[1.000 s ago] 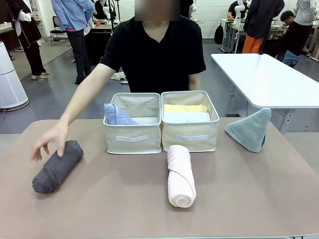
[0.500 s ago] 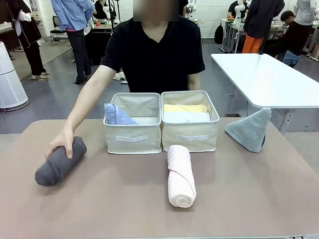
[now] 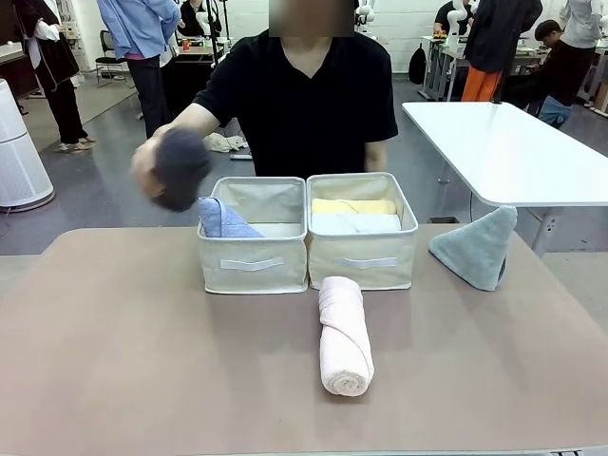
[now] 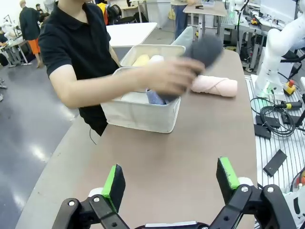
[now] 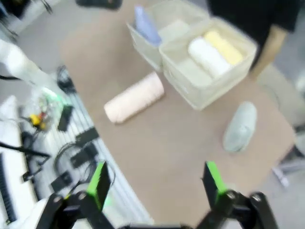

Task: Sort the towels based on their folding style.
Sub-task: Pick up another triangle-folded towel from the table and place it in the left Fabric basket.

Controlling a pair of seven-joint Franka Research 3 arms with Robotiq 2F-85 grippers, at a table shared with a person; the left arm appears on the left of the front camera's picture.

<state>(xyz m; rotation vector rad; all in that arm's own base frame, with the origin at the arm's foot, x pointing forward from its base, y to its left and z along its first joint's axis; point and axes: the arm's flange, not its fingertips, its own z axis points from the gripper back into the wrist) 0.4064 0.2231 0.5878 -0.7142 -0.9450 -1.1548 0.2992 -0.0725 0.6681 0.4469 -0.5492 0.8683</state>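
The person's hand holds a dark grey rolled towel (image 3: 178, 163) in the air, up and left of the left beige basket (image 3: 252, 268). A lavender-blue triangle towel (image 3: 222, 219) lies in that basket. The right basket (image 3: 366, 266) holds a yellow roll (image 3: 353, 206) and a white roll (image 3: 356, 224). A pink roll (image 3: 344, 334) lies on the table in front of the baskets. At the right stands a grey-green triangle towel (image 3: 475, 248). My left gripper (image 4: 170, 179) is open, well short of the baskets. My right gripper (image 5: 156, 183) hangs open above the pink roll (image 5: 134, 97) and the grey-green towel (image 5: 239, 126).
The brown table (image 3: 142, 361) has free room at the left and front. A white table (image 3: 503, 142) stands behind at the right. The other arm's base (image 4: 281, 43) and cables (image 4: 274, 119) are beside the table edge. People stand farther off.
The person's hand closed on the dark grey roll at the table's left and lifted it up and right, toward the left basket. The other towels stayed put, and both grippers moved a little.
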